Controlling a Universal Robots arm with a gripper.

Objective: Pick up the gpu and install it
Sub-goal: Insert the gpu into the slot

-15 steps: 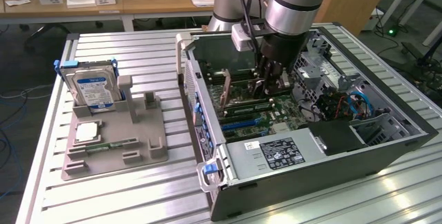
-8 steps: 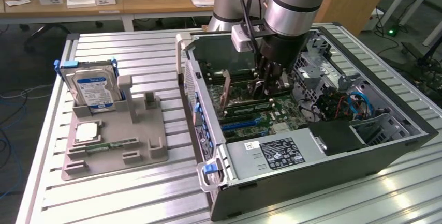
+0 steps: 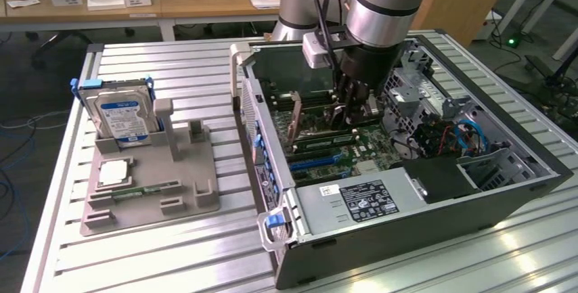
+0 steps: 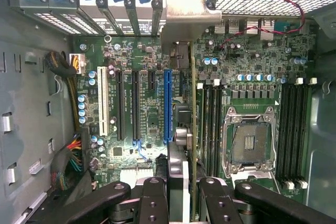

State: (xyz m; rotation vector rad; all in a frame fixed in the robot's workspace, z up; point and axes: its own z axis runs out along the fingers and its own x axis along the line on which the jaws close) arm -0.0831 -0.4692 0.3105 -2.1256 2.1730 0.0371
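The gpu (image 4: pixel 181 129) hangs edge-on between my fingers (image 4: pixel 152 200), its pale metal bracket (image 4: pixel 184 17) pointing at the rear slot openings of the computer case (image 3: pixel 505 191). My gripper (image 4: pixel 182 198) is shut on the card's near end. The card sits low over the green motherboard (image 4: pixel 147 108), right beside the long blue slot (image 4: pixel 167 103); whether its edge touches a slot I cannot tell. In the exterior view my gripper (image 3: pixel 350 111) reaches straight down into the open case with the gpu (image 3: pixel 332 118) under it.
A grey fixture (image 3: pixel 149 171) at the exterior view's left holds a silver hard drive (image 3: pixel 124 117) with a blue label, a small chip (image 3: pixel 116 171) and a green memory stick (image 3: pixel 135 190). Inside the case are the processor socket (image 4: pixel 251 142), cable bundles (image 4: pixel 71 158) and the power supply (image 3: pixel 361 201).
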